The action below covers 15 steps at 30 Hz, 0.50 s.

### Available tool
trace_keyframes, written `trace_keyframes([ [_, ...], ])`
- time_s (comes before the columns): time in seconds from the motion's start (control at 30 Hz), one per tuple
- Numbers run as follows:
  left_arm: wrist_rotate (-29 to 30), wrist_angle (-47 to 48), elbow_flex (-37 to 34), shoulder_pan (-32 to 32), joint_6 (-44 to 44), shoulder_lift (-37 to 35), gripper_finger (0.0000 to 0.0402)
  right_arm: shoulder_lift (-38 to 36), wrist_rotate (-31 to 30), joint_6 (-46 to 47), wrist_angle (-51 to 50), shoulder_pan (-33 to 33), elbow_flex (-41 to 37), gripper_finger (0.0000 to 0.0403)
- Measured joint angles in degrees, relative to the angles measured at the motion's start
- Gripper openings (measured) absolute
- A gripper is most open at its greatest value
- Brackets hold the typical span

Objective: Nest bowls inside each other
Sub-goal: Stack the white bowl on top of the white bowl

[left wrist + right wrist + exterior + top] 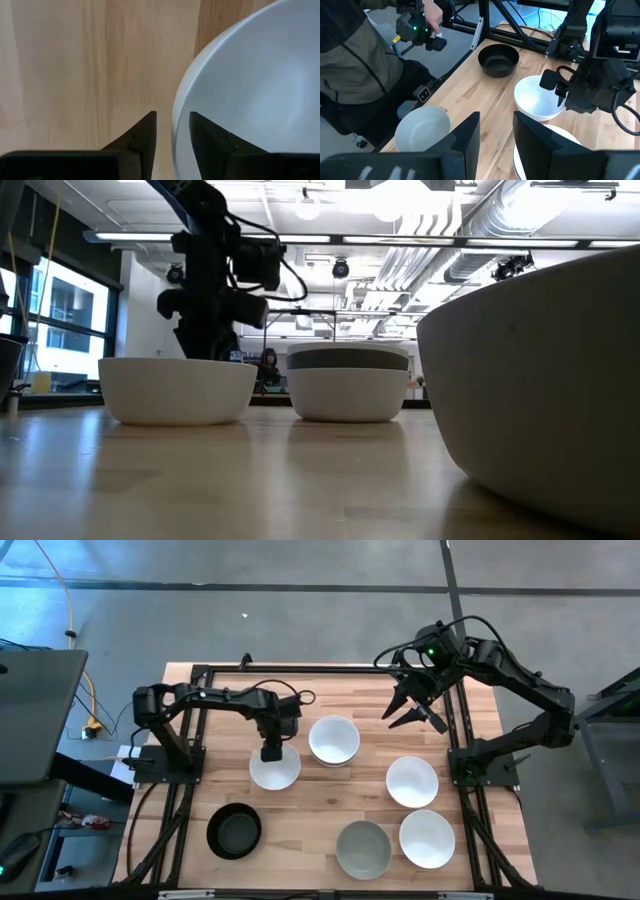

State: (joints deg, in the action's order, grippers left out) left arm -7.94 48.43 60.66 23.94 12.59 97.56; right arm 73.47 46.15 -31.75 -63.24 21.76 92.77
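Left wrist view showed the left hand (172, 132) open astride the white bowl's (250, 90) rim; smooth, rigid, likely slippery and breakable. Right hand (412, 710) hovered open beyond it.

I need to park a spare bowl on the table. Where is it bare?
Bare wood lies between the black bowl and grey bowl, and along the far edge behind the left end effector. The right side is crowded: three white bowls and the grey one.
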Motion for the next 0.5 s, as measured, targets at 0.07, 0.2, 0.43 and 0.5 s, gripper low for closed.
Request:
trace_keyframes([
  [0.07, 0.01, -0.38, 0.00, 0.02, 0.07, 0.10, 0.0106, 0.00, 0.00, -0.03, 0.03, 0.00, 0.00, 0.0110],
  [0.2, 0.04, -0.25, 0.00, 0.02, 0.44, 0.08, 0.0106, 0.00, -0.02, -0.33, 0.07, 0.00, 0.00, 0.0110],
  [0.43, 0.23, 0.17, 0.00, 0.20, 0.49, 0.04, 0.0106, 0.00, -0.02, -0.66, 0.25, 0.00, 0.00, 0.0110],
  [0.5, 0.43, 0.46, 0.00, 0.48, 0.49, -0.30, 0.0106, 0.00, -0.02, -0.66, 0.26, 0.00, 0.00, 0.0110],
])
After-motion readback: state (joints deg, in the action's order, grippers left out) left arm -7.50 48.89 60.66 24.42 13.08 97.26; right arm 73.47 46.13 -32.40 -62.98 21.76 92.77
